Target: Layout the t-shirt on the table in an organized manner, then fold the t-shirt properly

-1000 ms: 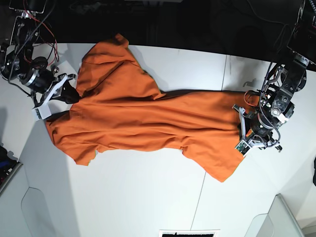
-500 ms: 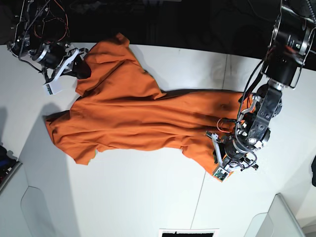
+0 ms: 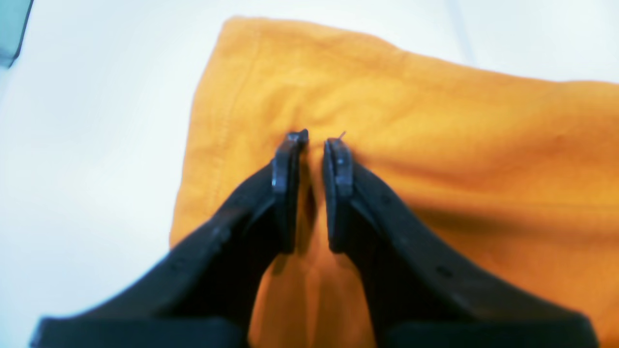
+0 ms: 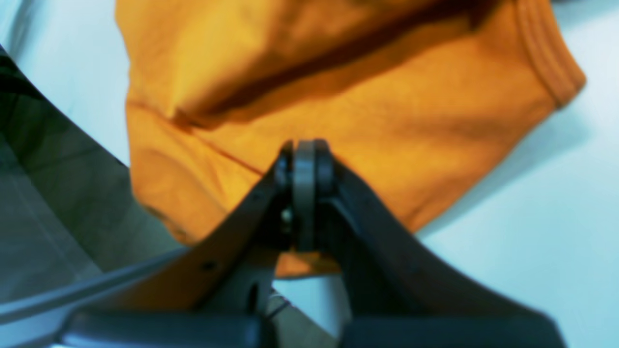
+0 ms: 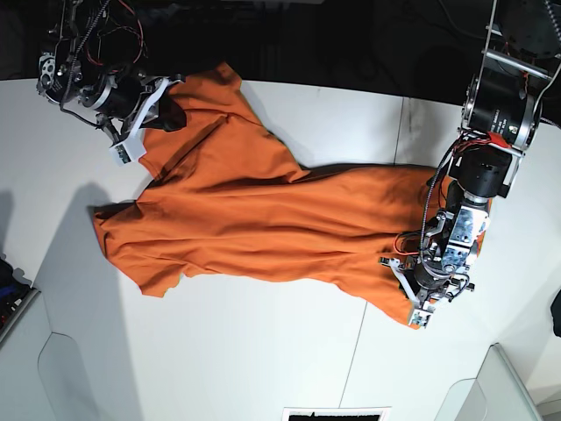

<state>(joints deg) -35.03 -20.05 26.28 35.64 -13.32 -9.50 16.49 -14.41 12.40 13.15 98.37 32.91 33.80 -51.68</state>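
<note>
We observe the t-shirt (image 5: 254,219) lying stretched and creased across the table (image 5: 263,360), one sleeve reaching the far edge. The left gripper (image 3: 314,145) sits near the hem corner with its fingers nearly together, pinching a raised ridge of fabric. The right gripper (image 4: 304,159) sits at the sleeve, fingers fully closed; we cannot tell whether fabric lies between them.

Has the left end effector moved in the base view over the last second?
Yes. The left end effector has travelled down the image along the t-shirt hem, away from the table seam's far end, toward the shirt's lower corner.
</note>
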